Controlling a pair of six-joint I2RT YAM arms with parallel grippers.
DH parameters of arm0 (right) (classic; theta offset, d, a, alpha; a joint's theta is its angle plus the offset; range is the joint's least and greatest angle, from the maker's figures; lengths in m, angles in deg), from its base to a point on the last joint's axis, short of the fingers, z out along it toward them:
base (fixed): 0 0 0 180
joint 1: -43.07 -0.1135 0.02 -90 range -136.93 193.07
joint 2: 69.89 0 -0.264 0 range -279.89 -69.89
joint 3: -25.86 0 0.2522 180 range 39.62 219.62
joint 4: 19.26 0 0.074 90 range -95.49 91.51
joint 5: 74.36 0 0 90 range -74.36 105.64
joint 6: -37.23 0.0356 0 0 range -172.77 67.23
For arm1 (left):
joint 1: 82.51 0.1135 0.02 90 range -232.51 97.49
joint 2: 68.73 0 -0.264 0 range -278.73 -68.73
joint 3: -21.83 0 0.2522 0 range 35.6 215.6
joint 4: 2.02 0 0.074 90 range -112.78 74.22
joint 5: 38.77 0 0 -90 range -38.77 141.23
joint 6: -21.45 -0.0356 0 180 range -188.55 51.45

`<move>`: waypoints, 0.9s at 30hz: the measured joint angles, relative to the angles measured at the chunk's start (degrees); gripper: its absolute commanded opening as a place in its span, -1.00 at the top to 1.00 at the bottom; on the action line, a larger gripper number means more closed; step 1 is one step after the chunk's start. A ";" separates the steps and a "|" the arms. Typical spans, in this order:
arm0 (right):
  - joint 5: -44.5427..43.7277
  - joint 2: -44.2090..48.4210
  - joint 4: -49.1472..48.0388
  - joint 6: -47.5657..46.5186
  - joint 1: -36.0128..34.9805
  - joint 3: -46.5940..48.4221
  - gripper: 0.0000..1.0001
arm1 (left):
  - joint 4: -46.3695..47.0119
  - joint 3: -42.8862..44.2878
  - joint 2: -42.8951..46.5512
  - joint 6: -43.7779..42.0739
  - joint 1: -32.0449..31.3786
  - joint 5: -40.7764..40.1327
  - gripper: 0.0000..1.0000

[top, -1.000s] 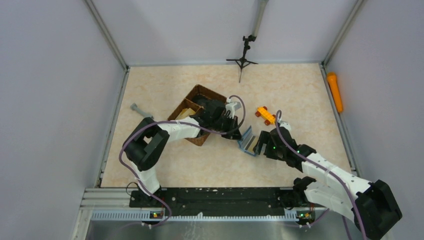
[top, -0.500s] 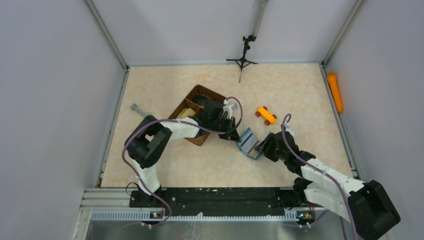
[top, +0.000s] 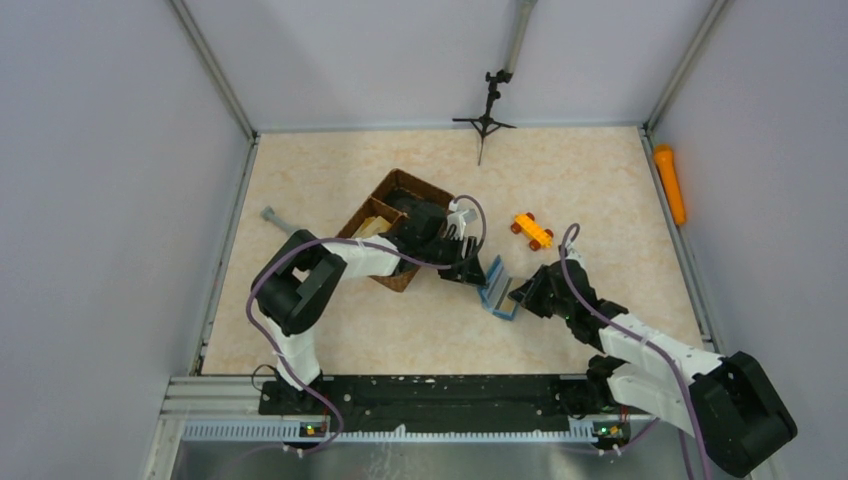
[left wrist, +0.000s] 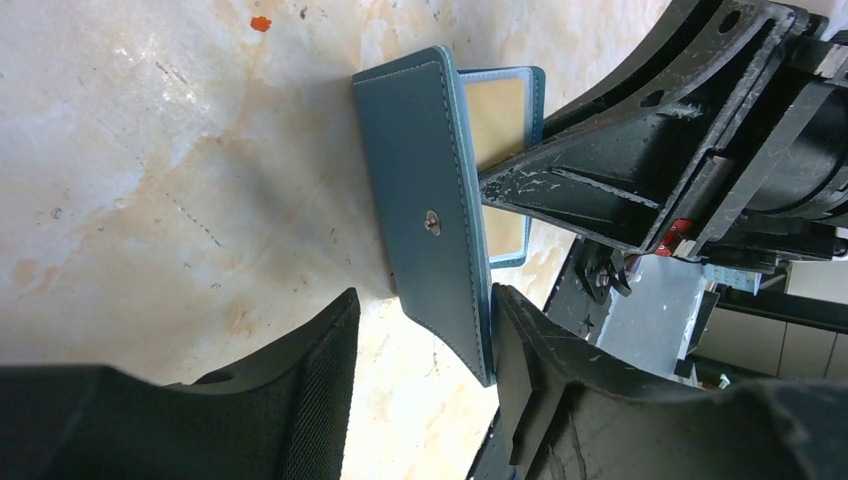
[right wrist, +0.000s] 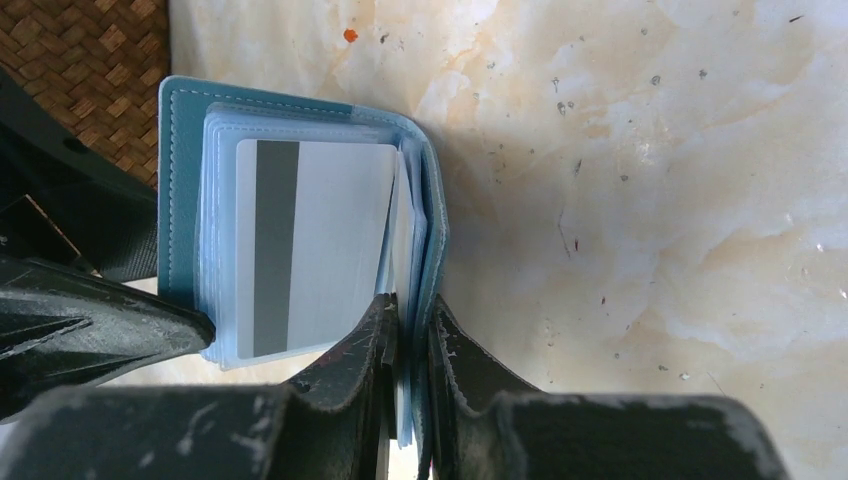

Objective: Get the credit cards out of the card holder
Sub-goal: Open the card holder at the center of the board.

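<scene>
Stitching runs pale along the edge of the card holder (left wrist: 420,190), a flat teal-blue bifold with a smooth outer cover and one small metal snap stud (left wrist: 432,222) in its middle. It is partly open and on edge over the marbled beige table (top: 600,180), between my two arms and near the brown woven basket (top: 395,180). I cannot tell whether it rests on the table.

My right end effector (right wrist: 408,312) is clenched on it. The two scuffed black fingers pinch the teal-blue cover together with the sleeves, with almost no gap between them. My left end effector (left wrist: 424,305) is released, its textured fingers spread. The holder's lower corner sits in that gap, close against one finger, though I cannot tell whether it touches.

My right wrist camera looks into the inside: a stack of clear plastic sleeves edged in lighter blue, the foremost holding a white card (right wrist: 310,250) with a grey stripe down one side. My left wrist camera shows the outer cover instead, plus a tan card (left wrist: 497,110) behind a clear window past its edge. The overhead camera shows the holder partly open between the two end effectors, with a grey stripe and a tan card inside its blue edges.
</scene>
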 measured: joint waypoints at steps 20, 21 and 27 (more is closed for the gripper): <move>2.91 -2.23 -5.42 -3.43 0.50 -1.14 0.74 | -3.13 2.49 -4.59 -1.62 -0.63 0.98 0.33; 3.30 -2.62 -5.92 -3.58 0.57 -1.14 0.74 | -3.50 2.64 -4.79 -1.70 -0.92 1.14 0.35; 4.92 -5.05 -8.50 -4.02 0.63 -1.14 0.72 | -6.60 4.59 -4.90 -4.20 -2.93 0.83 0.42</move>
